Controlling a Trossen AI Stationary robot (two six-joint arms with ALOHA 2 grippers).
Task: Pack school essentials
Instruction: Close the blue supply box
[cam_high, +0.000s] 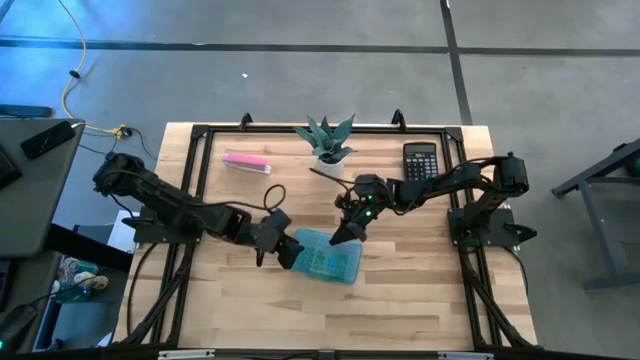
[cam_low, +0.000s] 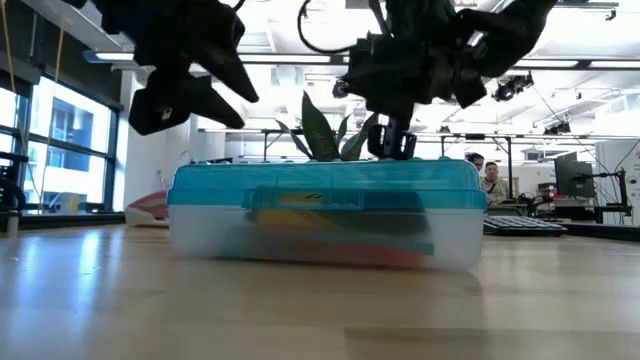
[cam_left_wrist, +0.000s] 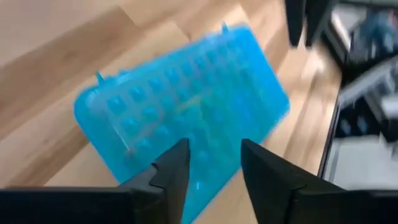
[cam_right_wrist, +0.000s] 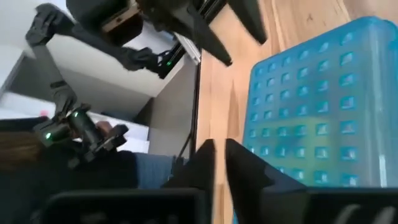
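Coloured school essentials (cam_low: 330, 222) lie inside the closed blue case (cam_high: 328, 258).

Your case (cam_high: 328, 257) sits mid-table, plant (cam_high: 328, 139) behind it, calculator (cam_high: 420, 160) right of the plant, bar (cam_high: 246, 162) left.

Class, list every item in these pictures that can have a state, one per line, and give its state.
Blue plastic case: lid closed, flat on the table, colourful items showing through its clear base.
Left end effector: fingers apart, empty, at the case's left end.
Right end effector: nearly shut, empty, above the case's far edge.
Calculator: lying flat.
Potted plant: upright.
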